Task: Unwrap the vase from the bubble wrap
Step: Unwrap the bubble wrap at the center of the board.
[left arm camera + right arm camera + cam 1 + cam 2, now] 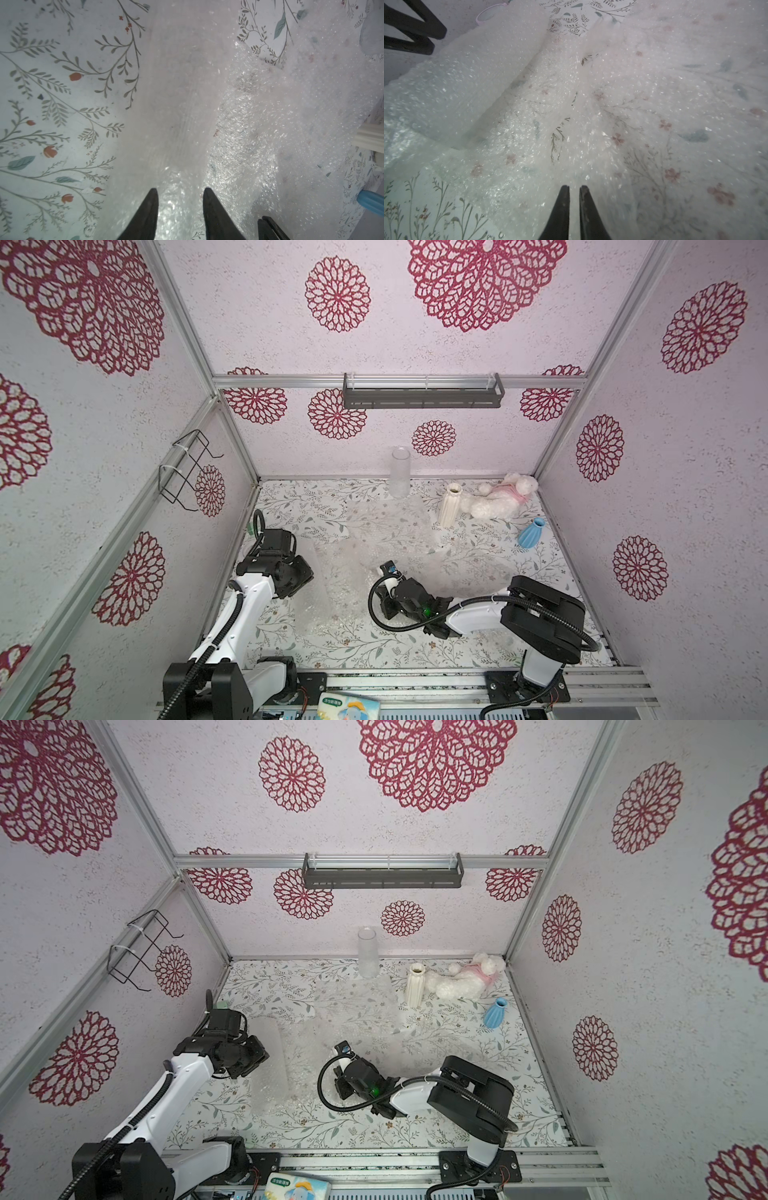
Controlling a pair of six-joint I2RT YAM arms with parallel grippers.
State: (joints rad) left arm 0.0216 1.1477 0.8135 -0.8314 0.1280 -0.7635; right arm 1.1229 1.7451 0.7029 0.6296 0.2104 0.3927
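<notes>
Three vases stand bare at the back of my bench (478,647): a clear glass cylinder vase (400,475), a white ribbed vase (449,506) and a blue ribbed vase (532,535). Clear crinkly bubble wrap (386,526) sprawls mid-bench. I judge one roll (456,83) is left to open. The right pincer (574,187) is slightly open at the wrap; the left pincer (179,190) gapes empty.

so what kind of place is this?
Likely a robot test cell dressed as a home: aluminium frame rails, wallpaper with red floral medallions, and props such as a white ribbed vase.
</notes>
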